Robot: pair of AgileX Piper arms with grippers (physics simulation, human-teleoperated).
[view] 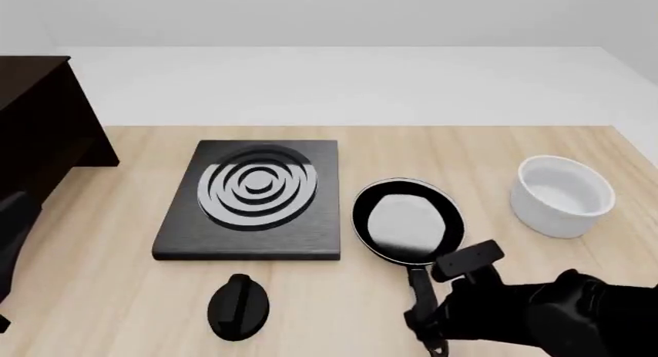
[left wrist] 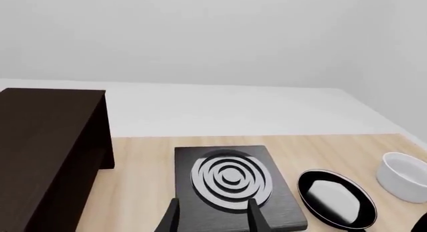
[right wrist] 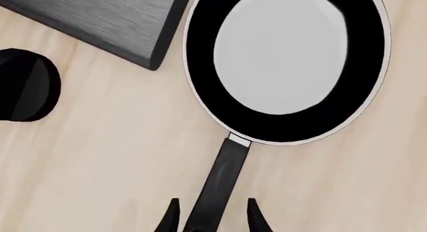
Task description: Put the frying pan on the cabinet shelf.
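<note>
While the frying pan (view: pixel 407 220) lies flat on the tabletop (view: pixel 103 295) just right of the stove plate (view: pixel 252 200), the right gripper (right wrist: pixel 211 214) straddles its handle (right wrist: pixel 220 179) with fingers parted, gripping nothing. Closing squarely around the handle before lifting should prevent tilt; the left gripper (left wrist: pixel 212 217) hangs open and empty.

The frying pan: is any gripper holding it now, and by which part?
Not yet. The right gripper is open, its fingers on either side of the handle of the frying pan, which lies on the table. The left gripper is open and empty.
</note>
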